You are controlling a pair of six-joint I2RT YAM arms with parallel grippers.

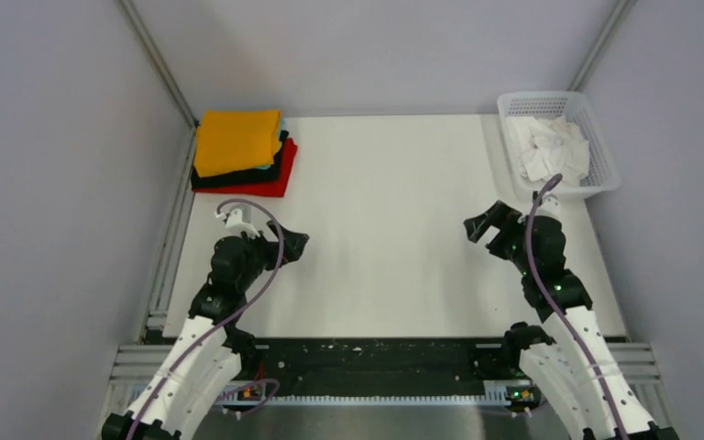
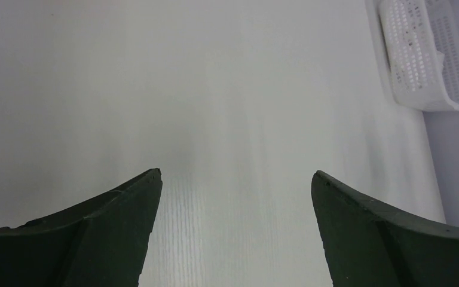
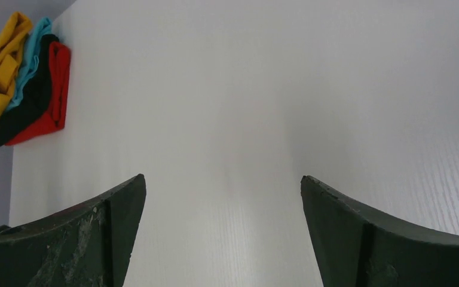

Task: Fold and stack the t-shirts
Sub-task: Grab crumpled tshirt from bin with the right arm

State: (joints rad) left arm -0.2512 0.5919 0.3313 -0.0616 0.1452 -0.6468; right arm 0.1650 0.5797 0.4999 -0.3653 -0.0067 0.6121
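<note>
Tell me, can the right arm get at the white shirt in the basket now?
Probably yes. The right gripper is open and empty, the basket sits close by, beyond it, and the white shirt lies uncovered inside. Nothing stands between them.

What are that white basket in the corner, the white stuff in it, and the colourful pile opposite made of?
The basket looks like stiff white plastic: its walls are a regular moulded lattice of holes. The white t-shirt inside seems to be soft cloth, crumpled into wrinkles. The folded t-shirts look like matte cloth too, perhaps cotton, with soft, rounded fold edges.
</note>
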